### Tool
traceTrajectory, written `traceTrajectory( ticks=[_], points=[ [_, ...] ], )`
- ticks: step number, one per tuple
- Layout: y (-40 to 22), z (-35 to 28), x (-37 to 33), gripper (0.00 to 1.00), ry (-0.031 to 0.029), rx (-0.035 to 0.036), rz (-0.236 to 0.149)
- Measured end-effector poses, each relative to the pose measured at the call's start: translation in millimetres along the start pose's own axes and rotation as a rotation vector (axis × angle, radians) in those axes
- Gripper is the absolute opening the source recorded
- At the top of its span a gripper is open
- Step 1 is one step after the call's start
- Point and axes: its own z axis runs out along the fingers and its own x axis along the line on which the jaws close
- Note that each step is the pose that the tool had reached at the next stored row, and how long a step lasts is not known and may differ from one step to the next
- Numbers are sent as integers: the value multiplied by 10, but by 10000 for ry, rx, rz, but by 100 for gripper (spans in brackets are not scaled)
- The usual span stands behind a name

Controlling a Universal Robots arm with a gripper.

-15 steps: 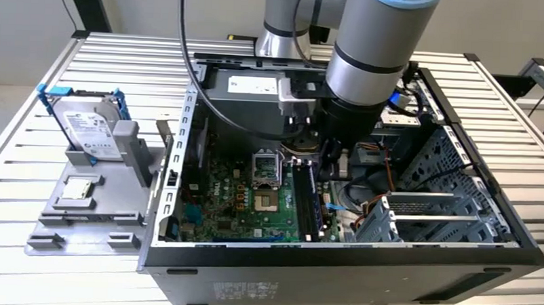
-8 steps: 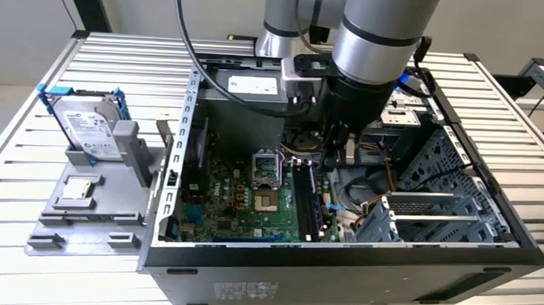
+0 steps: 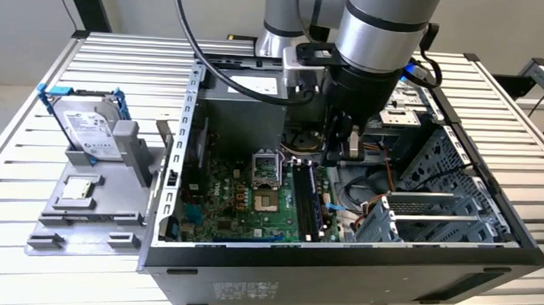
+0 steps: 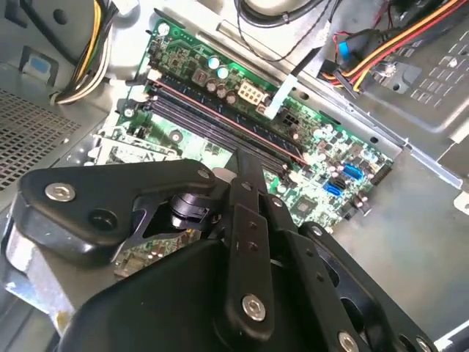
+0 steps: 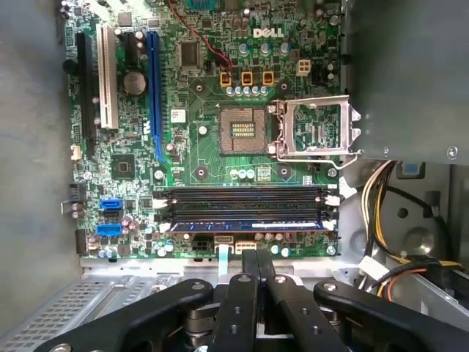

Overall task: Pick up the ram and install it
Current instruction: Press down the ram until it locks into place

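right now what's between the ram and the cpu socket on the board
Empty black memory slots and a few small capacitors, seen in the first wrist view. The ram is in the slot nearest the claw; the cpu socket lies beyond.

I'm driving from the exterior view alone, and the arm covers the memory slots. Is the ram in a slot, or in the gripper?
Observer: In a slot. In the first wrist view the ram lies along the memory slot nearest the gripper. I cannot tell if it is fully seated.
Operator: Are the fingers around it?
Observer: No. In both wrist views the fingers are shut together with nothing between them, tips over the ram's middle.
Operator: And the other slots?
Observer: The three black slots beside it are empty.
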Motion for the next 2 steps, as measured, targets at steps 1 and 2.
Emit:
traceTrajectory(
  ticks=[1, 2],
  points=[
    [0, 0, 0, 0, 0, 0, 0],
    [0, 0, 0, 0, 0, 0, 0]
  ],
)
